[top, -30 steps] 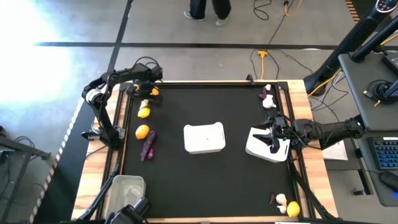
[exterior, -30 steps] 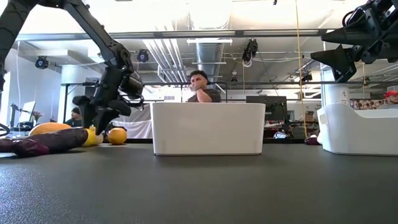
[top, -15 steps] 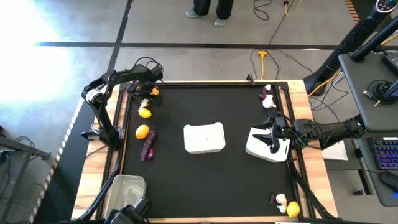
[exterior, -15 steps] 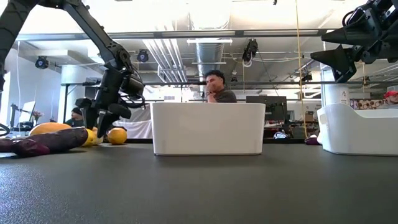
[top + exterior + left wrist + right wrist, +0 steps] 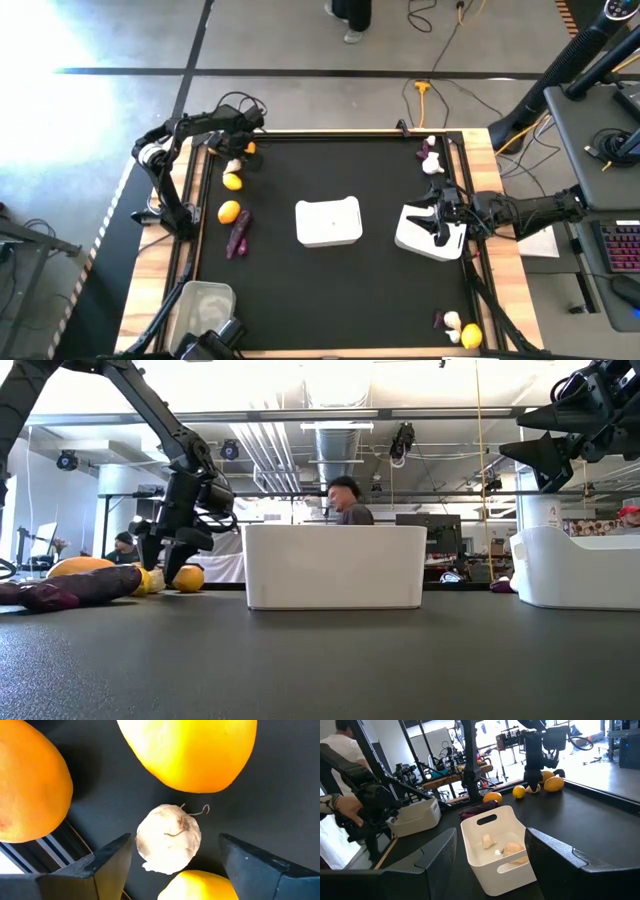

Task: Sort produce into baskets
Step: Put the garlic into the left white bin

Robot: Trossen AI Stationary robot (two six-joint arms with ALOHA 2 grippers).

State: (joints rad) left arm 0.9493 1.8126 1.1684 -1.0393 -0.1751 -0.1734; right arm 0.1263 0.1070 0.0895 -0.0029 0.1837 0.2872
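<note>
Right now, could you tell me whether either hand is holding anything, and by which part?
Nothing is held. The left hand hangs open around a garlic bulb without touching it; the right hand is open above a white tray.

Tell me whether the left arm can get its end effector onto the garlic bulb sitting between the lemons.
Probably yes. The left end effector is open and straddles the garlic bulb, with nothing over it. The lemons crowd close on several sides, so the fingers may nudge one when closing.
</note>
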